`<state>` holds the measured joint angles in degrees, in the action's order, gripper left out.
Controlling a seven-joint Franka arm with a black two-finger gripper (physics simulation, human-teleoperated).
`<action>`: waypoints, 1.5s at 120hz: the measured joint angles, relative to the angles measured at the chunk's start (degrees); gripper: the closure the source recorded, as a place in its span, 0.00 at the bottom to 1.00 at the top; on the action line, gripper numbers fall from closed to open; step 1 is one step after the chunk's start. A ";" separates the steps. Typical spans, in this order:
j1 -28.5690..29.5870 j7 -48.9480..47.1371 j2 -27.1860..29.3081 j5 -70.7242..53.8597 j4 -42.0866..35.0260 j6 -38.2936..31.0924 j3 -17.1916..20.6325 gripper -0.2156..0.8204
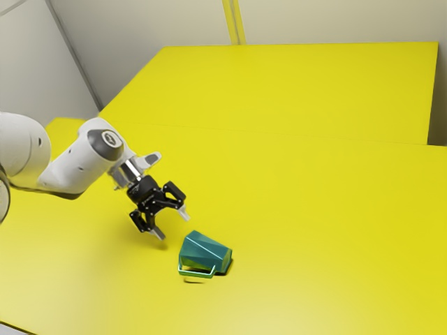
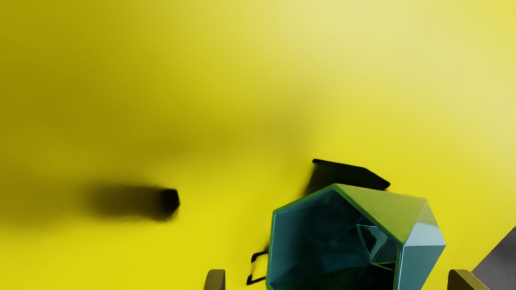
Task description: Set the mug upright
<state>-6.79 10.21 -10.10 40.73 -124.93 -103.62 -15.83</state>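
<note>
Yellow table, pale walls behind; mug on its side; gripper spread wide, empty

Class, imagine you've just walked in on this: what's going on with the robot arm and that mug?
A robot arm is reaching over a yellow table toward a teal mug, which it is meant to set upright. The mug lies on its side, its open mouth facing the gripper and its handle out to one side. The gripper's fingers are apart and have not closed on the mug, so nothing is being held and the job is not yet done.
</note>
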 joint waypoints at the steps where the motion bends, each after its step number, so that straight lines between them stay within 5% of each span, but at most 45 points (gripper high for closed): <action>1: -0.01 0.01 -0.04 0.25 -0.05 -0.01 0.11 0.21; 72: -0.25 -0.10 -2.91 11.37 -0.85 -0.29 4.66 0.21; 96: -0.34 -1.03 -2.88 10.97 -0.53 -0.88 5.17 0.65; 111: -0.37 -1.85 -2.73 10.76 -0.34 -1.05 5.28 0.82; 131: -0.43 -3.01 -2.47 10.50 0.76 -1.19 5.94 0.91; 180: -0.56 -6.51 1.34 1.00 1.84 -5.83 9.82 0.95</action>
<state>-7.35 3.70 -8.76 41.74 -123.09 -109.45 -6.01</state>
